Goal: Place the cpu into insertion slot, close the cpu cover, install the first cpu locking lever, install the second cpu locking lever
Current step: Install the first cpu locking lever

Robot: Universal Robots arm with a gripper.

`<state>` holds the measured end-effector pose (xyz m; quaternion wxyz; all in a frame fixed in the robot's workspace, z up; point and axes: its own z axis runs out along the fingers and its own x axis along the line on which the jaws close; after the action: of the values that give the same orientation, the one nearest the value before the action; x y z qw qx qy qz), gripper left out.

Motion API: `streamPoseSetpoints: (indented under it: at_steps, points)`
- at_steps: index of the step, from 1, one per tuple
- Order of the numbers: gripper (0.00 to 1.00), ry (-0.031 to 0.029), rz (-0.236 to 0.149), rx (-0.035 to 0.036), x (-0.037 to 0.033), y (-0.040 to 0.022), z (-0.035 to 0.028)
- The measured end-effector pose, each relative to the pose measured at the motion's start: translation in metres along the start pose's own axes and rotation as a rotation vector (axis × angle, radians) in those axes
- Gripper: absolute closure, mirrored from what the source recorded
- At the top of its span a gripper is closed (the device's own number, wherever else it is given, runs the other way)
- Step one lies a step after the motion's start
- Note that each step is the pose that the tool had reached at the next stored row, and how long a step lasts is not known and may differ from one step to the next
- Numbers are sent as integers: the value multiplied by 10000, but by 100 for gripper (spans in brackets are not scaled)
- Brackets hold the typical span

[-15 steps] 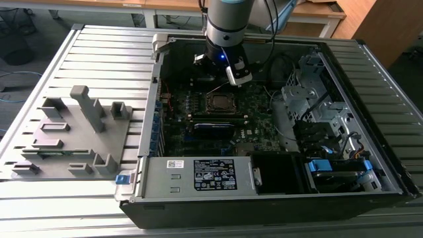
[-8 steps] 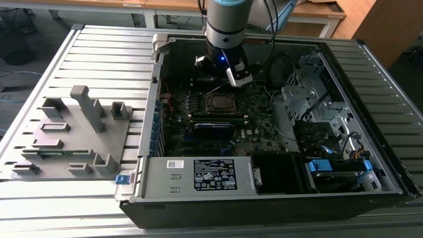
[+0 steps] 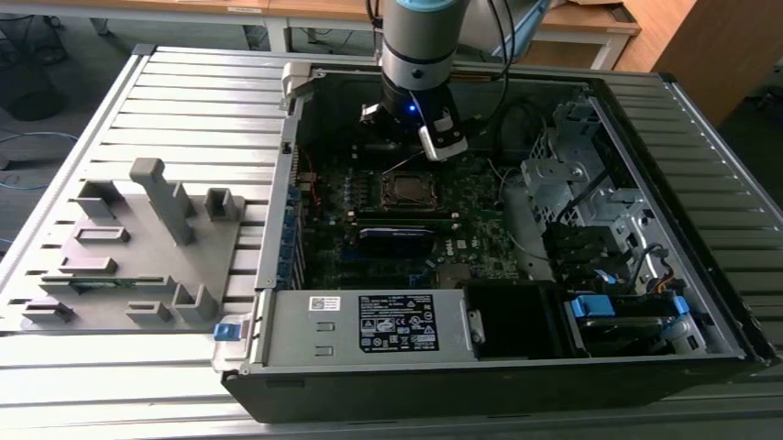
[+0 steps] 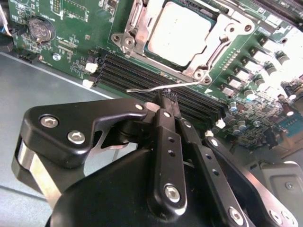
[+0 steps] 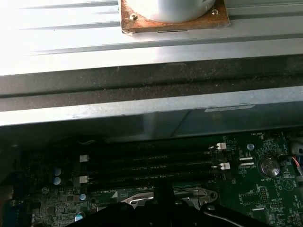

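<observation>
Claw [image 4: 166, 97] is narrow, with its fingers pressed together. Nothing is clearly clamped between them. Its tip sits right at a thin wire locking lever [image 4: 147, 89], touching or just beside it, I can't tell which.

The cpu [image 4: 182, 33] is just beyond the tip, seated in the insertion slot [image 3: 408, 190]. The cpu cover [image 4: 134, 29] looks to lie flat around it, so placing and cover closing look done. The lever stands free past the cover's near edge and does not look hooked down. The black memory slots [image 4: 142, 75] lie directly under and beside the tip. All of this is on the circuit board [image 4: 71, 28] inside the open computer case [image 3: 685, 229] on the slatted surface [image 3: 183, 101].

Risks, as judgement:
- The lever is thin and springy and the contact patch on the closed tip is small. It can slip off sideways and snap back up.
- Pushing off-line would make the lever miss its catch or bend the wire.
- Too low a path would drag the tip across the memory slots or their white clips [image 4: 91, 67].
- If the lever is not truly over the cover's tab, the cover could lift and leave the cpu loose.
</observation>
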<state>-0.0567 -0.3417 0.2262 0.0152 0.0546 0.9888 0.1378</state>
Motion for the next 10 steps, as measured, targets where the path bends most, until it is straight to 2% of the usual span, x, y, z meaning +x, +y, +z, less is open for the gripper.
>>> streamPoseSetpoints:
  at_steps: [6, 10]
  points:
    - [89, -4, 4, 8, -2, -9, 28]
    - [89, -10, 18, 5, -39, -7, 37]
